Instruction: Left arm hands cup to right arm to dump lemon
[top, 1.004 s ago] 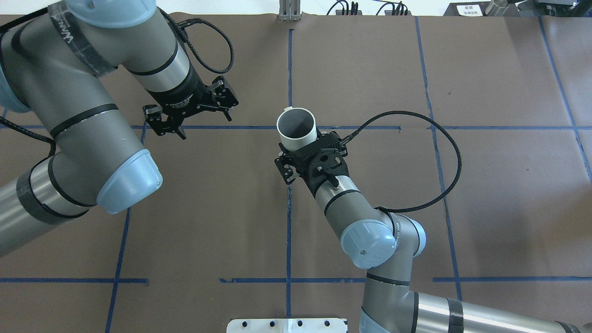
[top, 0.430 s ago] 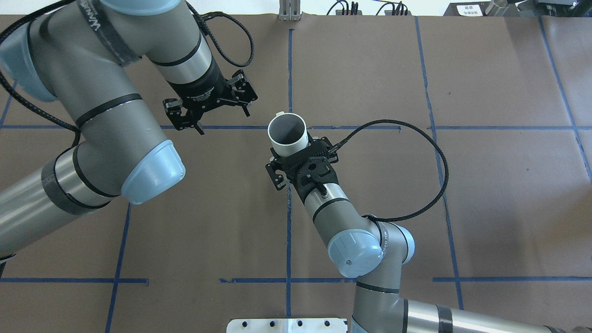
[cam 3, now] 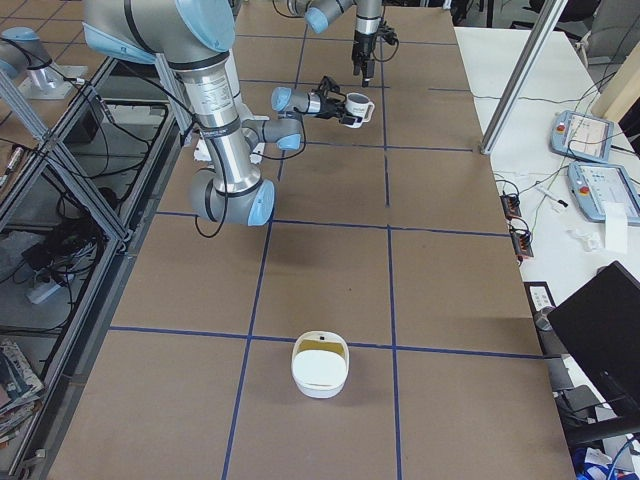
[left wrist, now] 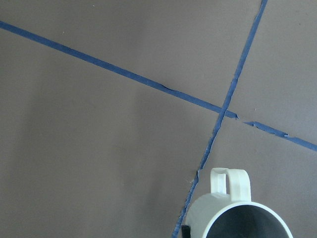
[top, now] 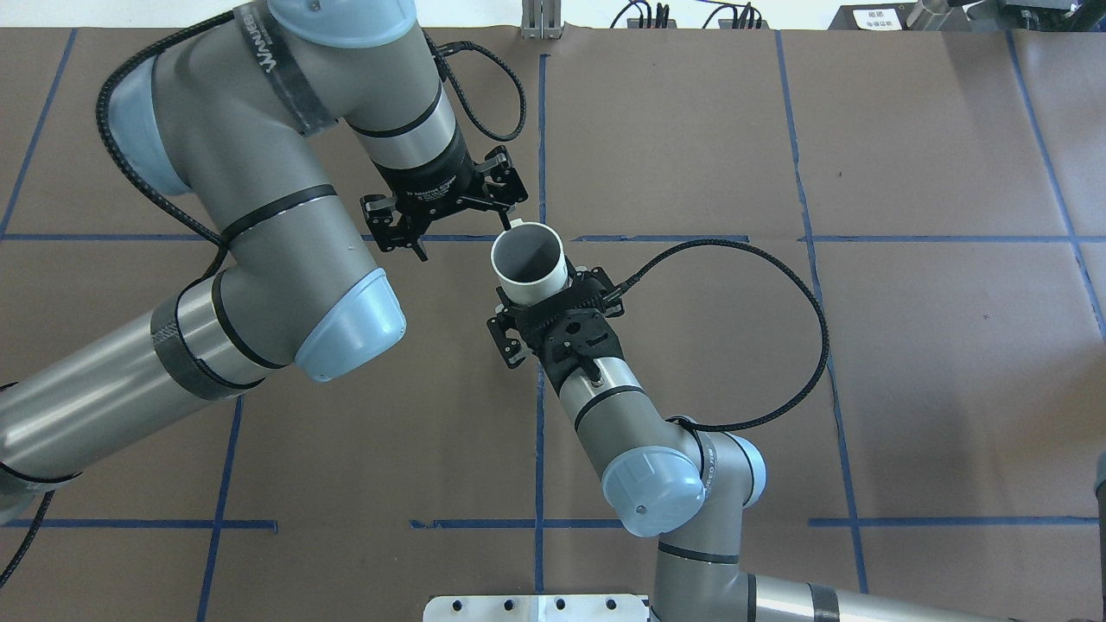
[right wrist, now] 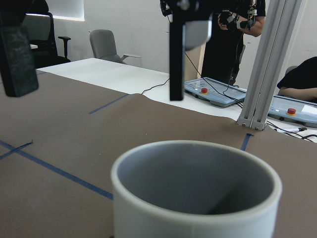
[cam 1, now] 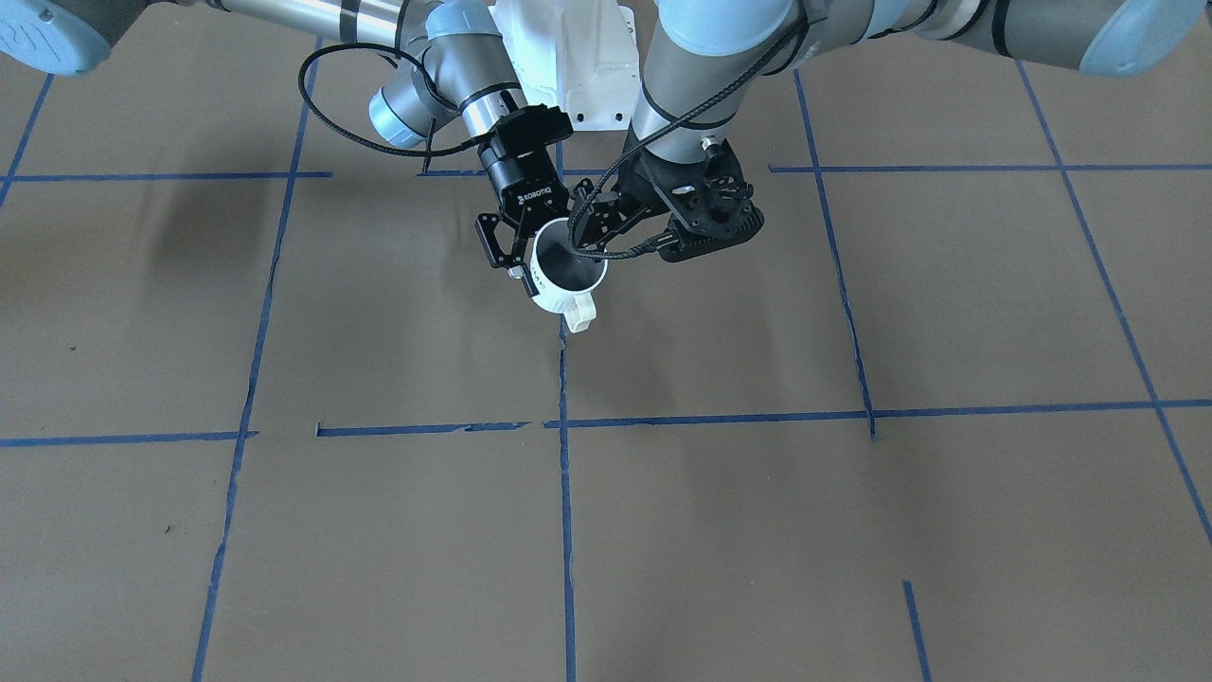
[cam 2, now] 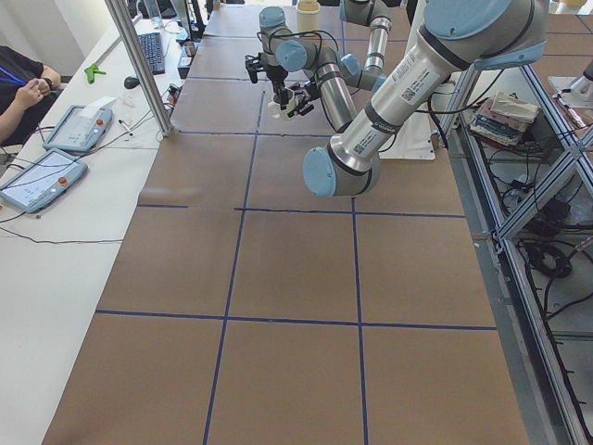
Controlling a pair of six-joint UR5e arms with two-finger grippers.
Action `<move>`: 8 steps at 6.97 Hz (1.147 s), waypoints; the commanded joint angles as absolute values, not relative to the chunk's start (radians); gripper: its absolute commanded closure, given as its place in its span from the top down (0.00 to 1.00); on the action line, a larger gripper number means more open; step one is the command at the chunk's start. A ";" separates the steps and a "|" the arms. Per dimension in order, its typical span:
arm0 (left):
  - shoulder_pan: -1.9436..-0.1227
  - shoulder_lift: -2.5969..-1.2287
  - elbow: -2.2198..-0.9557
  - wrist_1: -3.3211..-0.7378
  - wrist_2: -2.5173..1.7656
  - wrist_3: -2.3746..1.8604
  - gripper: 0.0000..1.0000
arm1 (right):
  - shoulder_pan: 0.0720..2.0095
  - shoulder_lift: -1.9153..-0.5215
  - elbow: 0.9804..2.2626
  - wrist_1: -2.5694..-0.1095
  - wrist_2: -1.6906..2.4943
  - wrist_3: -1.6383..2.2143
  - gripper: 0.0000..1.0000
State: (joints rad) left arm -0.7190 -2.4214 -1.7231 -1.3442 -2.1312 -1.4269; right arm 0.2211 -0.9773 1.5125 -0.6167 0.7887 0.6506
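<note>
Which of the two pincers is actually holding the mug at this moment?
The right pincer, clamped on the mug's side; the left pincer hangs open, fingers pointing down, near the handle.

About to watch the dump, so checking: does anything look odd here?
Nothing is spilled or damaged. One oddity: the cup, gripped by the right gripper, shows only bare grey inside from overhead; no lemon is visible in it.

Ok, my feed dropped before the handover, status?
Right tool shut on white loop-handled mug. Left tool open near its handle. No lemon seen inside. Nothing between them.
</note>
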 commanded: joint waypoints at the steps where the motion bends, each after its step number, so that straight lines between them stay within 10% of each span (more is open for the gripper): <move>1: -0.701 -2.424 -1.713 -1.353 -2.132 -1.427 1.00 | 0.221 -0.977 1.513 -0.617 0.788 0.650 0.59; 3: -0.693 -2.424 -1.713 -1.359 -2.131 -1.428 1.00 | 0.221 -0.977 1.514 -0.617 0.788 0.650 0.61; 5: -0.689 -2.422 -1.712 -1.374 -2.131 -1.474 0.66 | 0.221 -0.977 1.516 -0.615 0.788 0.649 0.61; 8: -0.666 -2.421 -1.700 -1.396 -2.131 -1.477 0.66 | 0.221 -0.977 1.517 -0.611 0.788 0.650 0.62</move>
